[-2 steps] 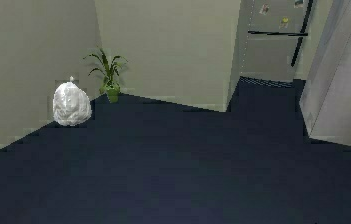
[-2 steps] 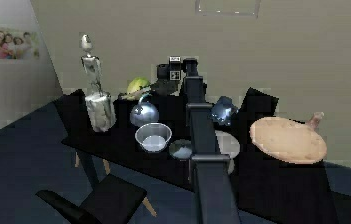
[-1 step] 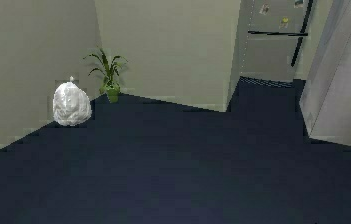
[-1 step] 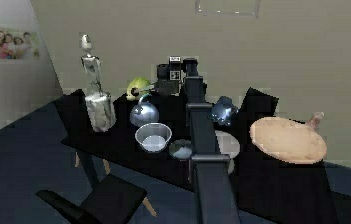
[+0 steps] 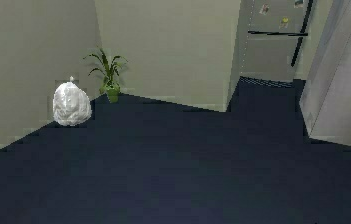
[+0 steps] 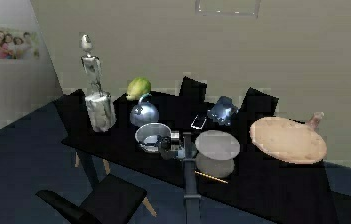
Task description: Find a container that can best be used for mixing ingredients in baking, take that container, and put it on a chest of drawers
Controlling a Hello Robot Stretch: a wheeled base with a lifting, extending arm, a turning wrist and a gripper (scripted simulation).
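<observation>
Just beside the pincer point(image 6: 171, 150), toward the arm side view's left, a grey metal bowl point(image 6: 152, 134) stands near the dark table's point(image 6: 263, 172) near edge. Whether the pincer holds anything cannot be told.

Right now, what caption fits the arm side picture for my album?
Gripper near a metal bowl on a dark dining table, with a plate and tall statue.

White sack point(image 5: 71, 103), potted plant point(image 5: 107, 74), fridge point(image 5: 275, 40), perhaps flatbread point(image 6: 286, 140)
</observation>
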